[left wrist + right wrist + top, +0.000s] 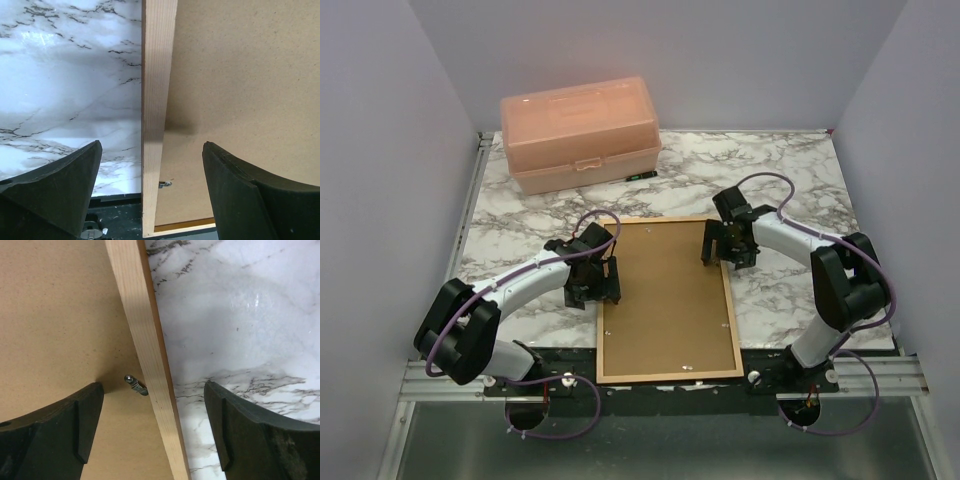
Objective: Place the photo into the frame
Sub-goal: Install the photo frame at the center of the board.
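The frame (603, 340) lies face down in the middle of the table, with a brown backing board (665, 295) filling it. The photo is hidden. My left gripper (600, 292) stands open astride the frame's left rail (156, 100), one finger (65, 185) over the marble and the other over the board (240, 75). Neither finger touches the rail. My right gripper (728, 256) is open astride the right rail (145, 340) in the same way, both fingers clear of the wood. A small metal clip (136, 385) sticks out from that rail over the board (55, 305).
A pink plastic box (580, 132) stands at the back left of the marble table (790, 180). Another metal clip (165, 184) shows on the left rail near the frame's front corner. The frame's front end overhangs the black strip (560, 358) at the table's near edge.
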### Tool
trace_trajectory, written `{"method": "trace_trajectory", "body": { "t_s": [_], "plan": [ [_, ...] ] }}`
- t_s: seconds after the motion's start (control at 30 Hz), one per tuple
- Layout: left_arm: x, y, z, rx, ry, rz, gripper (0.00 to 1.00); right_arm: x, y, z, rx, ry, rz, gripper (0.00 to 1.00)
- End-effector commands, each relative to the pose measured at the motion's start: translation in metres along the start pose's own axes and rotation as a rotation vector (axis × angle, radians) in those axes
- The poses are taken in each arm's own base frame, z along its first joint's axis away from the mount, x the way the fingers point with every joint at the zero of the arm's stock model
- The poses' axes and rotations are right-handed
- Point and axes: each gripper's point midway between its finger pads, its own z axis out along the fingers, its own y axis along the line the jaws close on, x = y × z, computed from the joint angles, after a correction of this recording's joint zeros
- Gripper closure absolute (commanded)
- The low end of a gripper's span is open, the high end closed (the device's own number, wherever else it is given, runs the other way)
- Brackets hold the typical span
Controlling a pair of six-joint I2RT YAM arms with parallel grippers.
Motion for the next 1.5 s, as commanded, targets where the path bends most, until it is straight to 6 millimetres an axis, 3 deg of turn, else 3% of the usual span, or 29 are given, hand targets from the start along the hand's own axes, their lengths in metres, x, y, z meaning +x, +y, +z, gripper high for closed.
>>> {"method": "trace_trajectory", "body": {
  "t_s": [0.0,0.03,0.23,0.43,0.63,0.77,0.8,0.83,0.93,1.07,1.17,1.47],
  "plan": [
    [-0.007,-0.009,-0.001,0.048,-0.017,0.018,0.18,-0.016,-0.005,0.004,0.032,-0.053,-0.033,0.18],
    [-0.006,-0.009,-0.001,0.049,-0.015,0.019,0.18,-0.017,-0.005,0.003,0.031,-0.057,-0.033,0.26],
    [-0.004,-0.008,0.002,0.05,-0.008,0.017,0.19,-0.018,-0.007,0.001,0.032,-0.068,-0.041,0.44],
    [-0.005,-0.01,0.003,0.056,-0.009,0.023,0.19,-0.016,-0.013,0.005,0.063,-0.067,-0.042,0.78],
    [-0.004,-0.012,0.003,0.078,-0.008,0.023,0.2,-0.014,-0.017,0.007,0.079,-0.066,-0.041,0.99],
    [-0.003,-0.017,0.005,0.108,-0.005,0.019,0.2,-0.01,-0.014,0.005,0.056,-0.057,-0.035,1.0],
    [-0.003,-0.018,0.005,0.116,-0.003,0.017,0.2,-0.01,-0.012,0.004,0.044,-0.055,-0.031,0.99],
    [-0.003,-0.02,0.005,0.124,-0.003,0.018,0.2,-0.008,-0.01,0.002,0.028,-0.053,-0.028,0.89],
    [-0.004,-0.024,0.005,0.144,-0.002,0.013,0.2,-0.006,-0.002,-0.007,-0.031,-0.058,-0.012,0.47],
    [0.001,-0.027,0.009,0.174,0.014,-0.001,0.21,0.006,0.009,-0.014,-0.117,-0.036,0.01,0.24],
    [0.003,-0.029,0.01,0.19,0.019,-0.007,0.22,0.023,0.017,-0.015,-0.186,0.019,0.024,0.15],
    [0.017,-0.035,0.007,0.215,0.054,0.006,0.27,0.064,0.024,-0.025,-0.314,0.104,0.079,0.13]
  ]
}}
